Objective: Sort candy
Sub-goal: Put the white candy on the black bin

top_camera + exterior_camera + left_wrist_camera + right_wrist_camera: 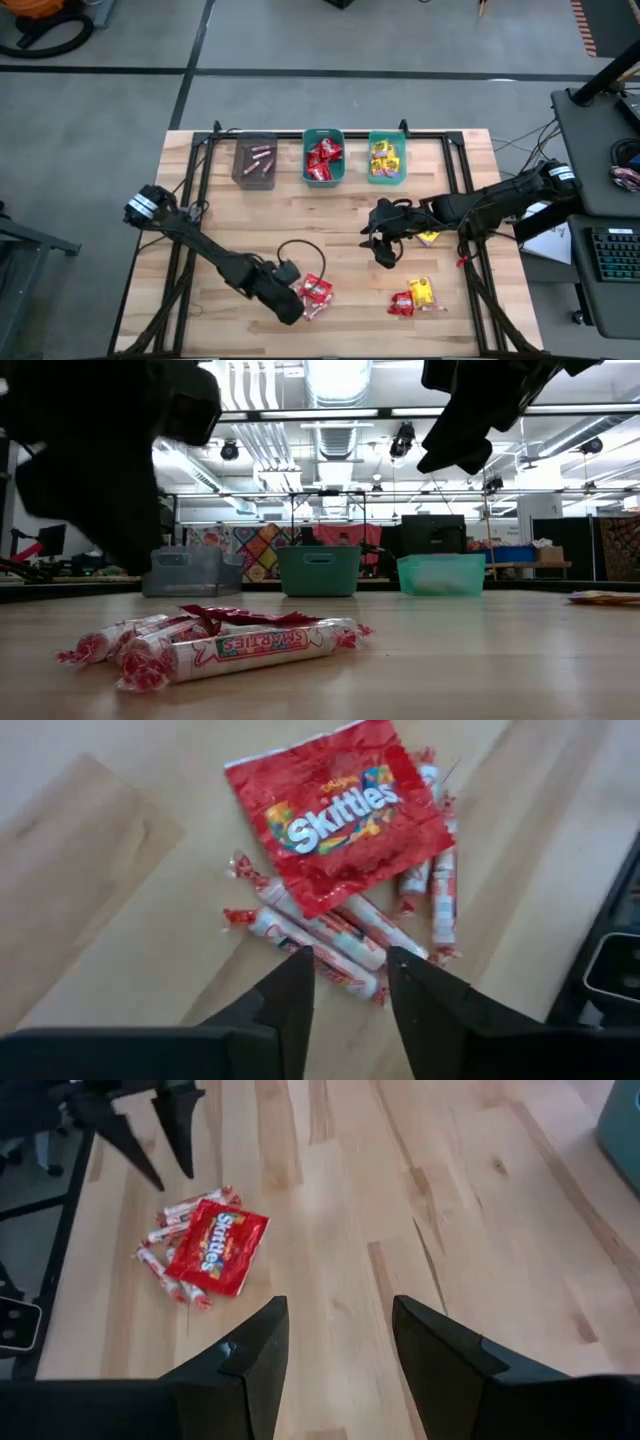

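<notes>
Here we have the left end effector (298, 305) low over the counter (330, 215) at about seven o'clock of the high view, its fingers (296, 995) spread with a clear gap, nothing between them. Just beyond the tips lies a small heap of candy (316, 291): a red Skittles packet (335, 815) lying on top of several stick rolls (320, 935). We judge the step in hand is to pick one piece from this heap. To do it well, we would settle on one kind, line the fingers across a single roll's narrow side, and come down so the packet above is not dragged along; the rolls touch each other, so a neighbour could easily ride up with the chosen one.

The right end effector (383, 243) hangs above bare wood near the counter's centre, toward three o'clock, its fingers (255, 1350) apart and empty. A second heap (415, 296) of red and yellow packets lies at five o'clock, and a yellow piece (428, 237) sits beside the right arm.

Along twelve o'clock stand a grey bin (254, 160) holding sticks, a teal bin (323, 158) holding red packets, and another teal bin (386, 158) holding yellow ones. The way from the left heap to the grey bin looks open; the right arm reaches toward the middle, so a path to the teal bins passes nearer it.
</notes>
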